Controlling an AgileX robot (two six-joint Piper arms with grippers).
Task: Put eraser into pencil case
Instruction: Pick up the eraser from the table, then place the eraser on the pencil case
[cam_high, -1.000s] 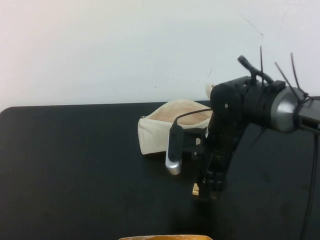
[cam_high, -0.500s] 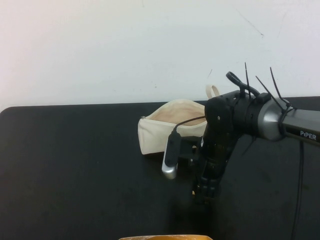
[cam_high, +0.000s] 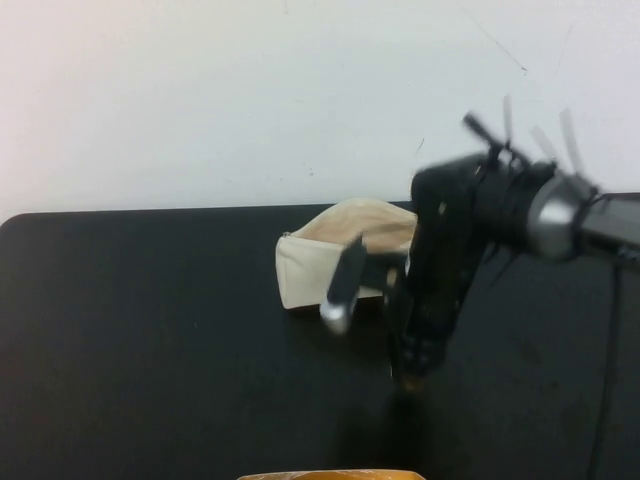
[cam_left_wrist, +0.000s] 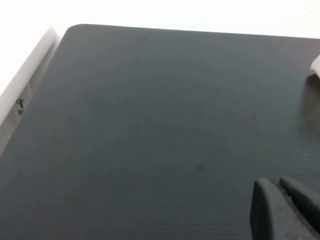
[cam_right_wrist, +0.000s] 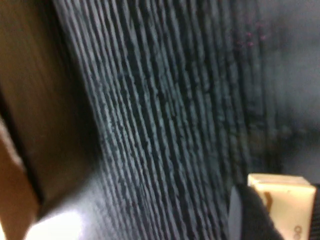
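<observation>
Right pincer (cam_high: 408, 370) points down, seemingly clamped; left pincer (cam_left_wrist: 287, 210) hangs high.

No legible text; eraser (cam_right_wrist: 282, 202) print unreadable.

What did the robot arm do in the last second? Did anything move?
The right gripper was down on the mat over the eraser; now it is lifting with the eraser clamped between its fingers. The pencil case stayed where it was. The left gripper stayed out of the high view.
</observation>
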